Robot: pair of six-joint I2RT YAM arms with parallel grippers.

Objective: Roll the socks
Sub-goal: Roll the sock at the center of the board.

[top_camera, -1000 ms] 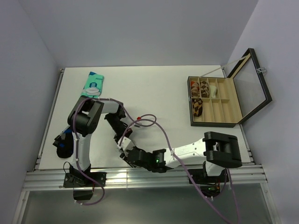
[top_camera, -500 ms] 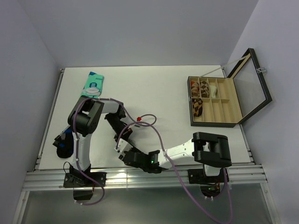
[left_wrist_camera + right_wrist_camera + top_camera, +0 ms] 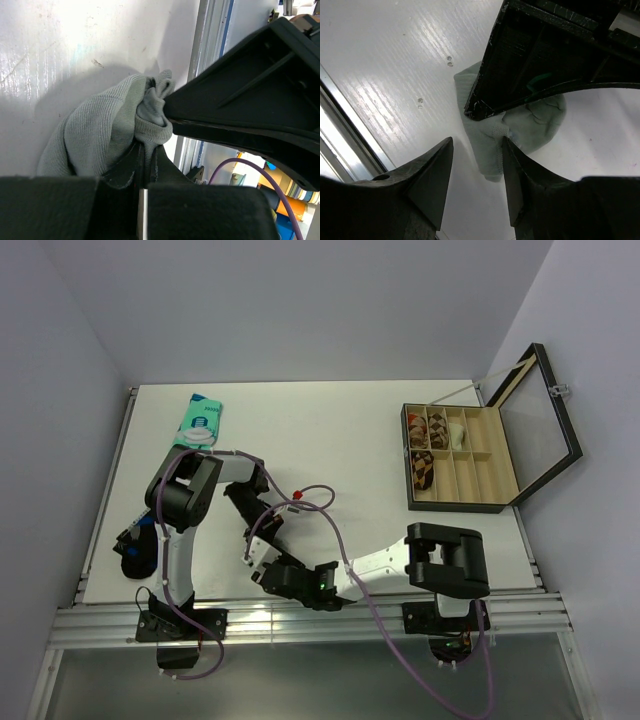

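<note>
A grey sock (image 3: pixel 100 135) lies bunched on the white table near its front edge. My left gripper (image 3: pixel 145 150) is shut on a fold of its cuff. In the right wrist view the grey sock (image 3: pixel 535 120) lies just ahead of my right gripper (image 3: pixel 477 142), which is open, its right finger touching the sock's edge. A finger of the left gripper (image 3: pixel 535 55) crosses above the sock. In the top view both grippers meet, left (image 3: pixel 262 540) and right (image 3: pixel 262 575), and cover the sock. The beige sock is in the compartment box.
A teal packet (image 3: pixel 200 420) lies at the back left. A dark cloth item (image 3: pixel 135 550) sits at the left edge. An open black compartment box (image 3: pixel 460 460) with its lid up holds rolled items at the right. The metal table rail (image 3: pixel 300 615) runs just in front of the grippers.
The right arm has swung left, its upper link moving from about the right edge toward the middle, and its gripper has closed in on the left gripper. The left arm has stayed put.
</note>
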